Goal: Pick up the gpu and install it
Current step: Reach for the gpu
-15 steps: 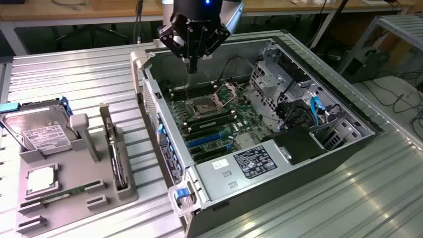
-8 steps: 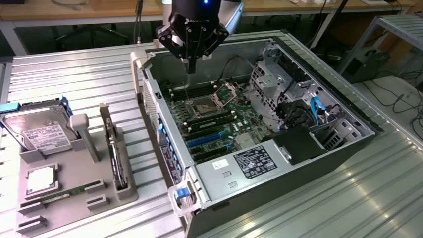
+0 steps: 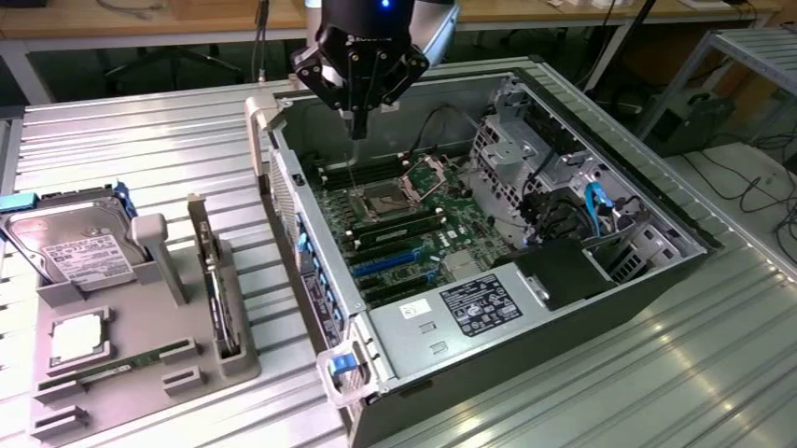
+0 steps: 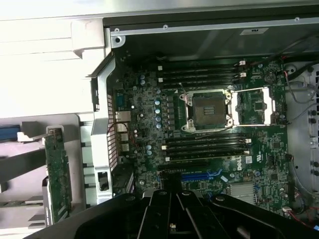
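Note:
The gpu (image 3: 215, 280) is a thin dark card standing on edge in a slot of the grey holder (image 3: 144, 397) at the exterior view's left, its silver bracket at the far end. In the wrist view the gpu (image 4: 57, 172) shows beside the case wall. My gripper (image 3: 357, 129) hangs over the far part of the open computer case (image 3: 566, 280), above the motherboard (image 3: 412, 233), well away from the card. Its fingers are shut together with nothing between them. In the wrist view my gripper (image 4: 172, 196) points down over the motherboard.
The grey holder also carries a hard drive (image 3: 75, 247), a processor chip (image 3: 77, 338) and a green memory stick (image 3: 118, 364). Inside the case are the open processor socket (image 3: 380, 201), memory slots, blue expansion slots (image 3: 392, 263), a power supply (image 3: 480, 303) and loose cables (image 3: 585, 210).

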Robot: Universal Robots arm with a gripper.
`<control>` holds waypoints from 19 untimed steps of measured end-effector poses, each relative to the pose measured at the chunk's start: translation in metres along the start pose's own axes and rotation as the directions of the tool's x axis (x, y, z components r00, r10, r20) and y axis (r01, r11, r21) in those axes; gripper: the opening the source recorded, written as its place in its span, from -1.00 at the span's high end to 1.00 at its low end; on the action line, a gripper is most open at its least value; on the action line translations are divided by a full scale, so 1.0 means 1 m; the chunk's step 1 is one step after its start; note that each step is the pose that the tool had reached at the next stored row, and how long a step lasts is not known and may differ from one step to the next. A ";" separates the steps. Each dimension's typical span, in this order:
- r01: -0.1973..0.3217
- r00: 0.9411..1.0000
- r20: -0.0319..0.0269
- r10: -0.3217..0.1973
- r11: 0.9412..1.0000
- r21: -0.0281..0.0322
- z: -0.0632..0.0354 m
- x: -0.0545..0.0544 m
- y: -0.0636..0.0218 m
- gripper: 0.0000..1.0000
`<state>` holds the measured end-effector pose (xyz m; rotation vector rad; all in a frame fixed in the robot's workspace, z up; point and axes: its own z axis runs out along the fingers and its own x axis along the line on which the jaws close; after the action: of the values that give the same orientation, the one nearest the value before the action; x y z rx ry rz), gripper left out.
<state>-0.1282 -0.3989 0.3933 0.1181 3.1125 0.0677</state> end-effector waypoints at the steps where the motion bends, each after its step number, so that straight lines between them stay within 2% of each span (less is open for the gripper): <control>1: 0.000 1.000 0.000 0.000 1.000 0.000 0.0000 0.000 0.0000 0.79; 19: 0.000 1.000 0.000 0.000 1.000 0.000 -0.0002 0.006 -0.0004 0.79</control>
<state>-0.1339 -0.3989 0.3933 0.1180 3.1125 0.0677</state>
